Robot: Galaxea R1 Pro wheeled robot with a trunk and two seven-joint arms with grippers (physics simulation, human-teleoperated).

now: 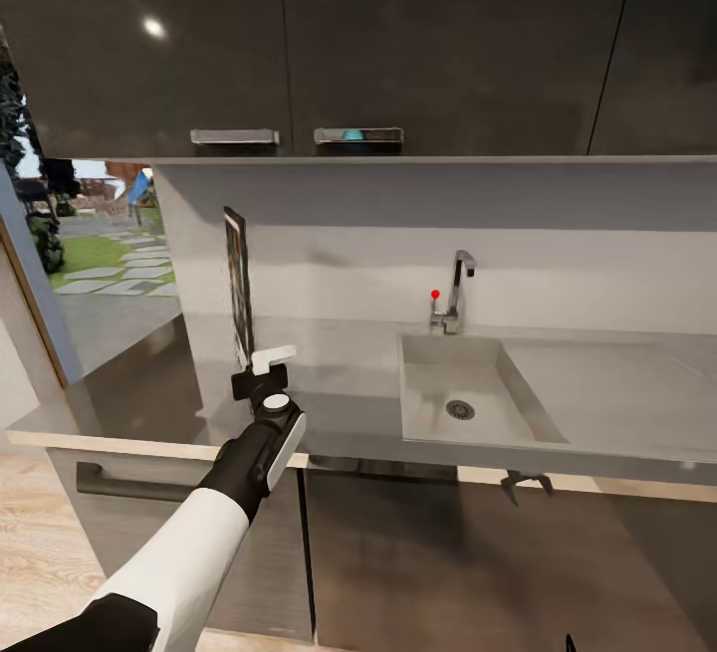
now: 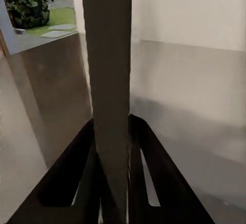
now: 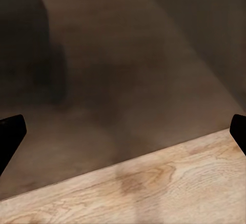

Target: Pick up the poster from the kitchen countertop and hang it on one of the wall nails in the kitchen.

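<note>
I see the poster [image 1: 238, 279] nearly edge-on, standing upright over the left part of the grey countertop [image 1: 617, 383]; only its thin dark frame and a sliver of picture show. My left gripper [image 1: 251, 369] is shut on its lower edge. In the left wrist view the poster's dark back [image 2: 108, 80] rises between the two black fingers [image 2: 77, 178]. My right gripper [image 3: 123, 131] is open, its fingertips at the picture's two sides, over dark cabinet fronts and wooden floor. In the head view it hangs below the counter's front edge [image 1: 525, 481]. I can make out no nail on the pale wall.
The built-in sink [image 1: 423, 403] and chrome tap [image 1: 458, 289] lie right of the poster. Dark upper cabinets [image 1: 398, 35] hang low over the counter. A window [image 1: 95, 234] onto a garden opens at the left. Dark base cabinets [image 1: 418, 552] stand on the wooden floor.
</note>
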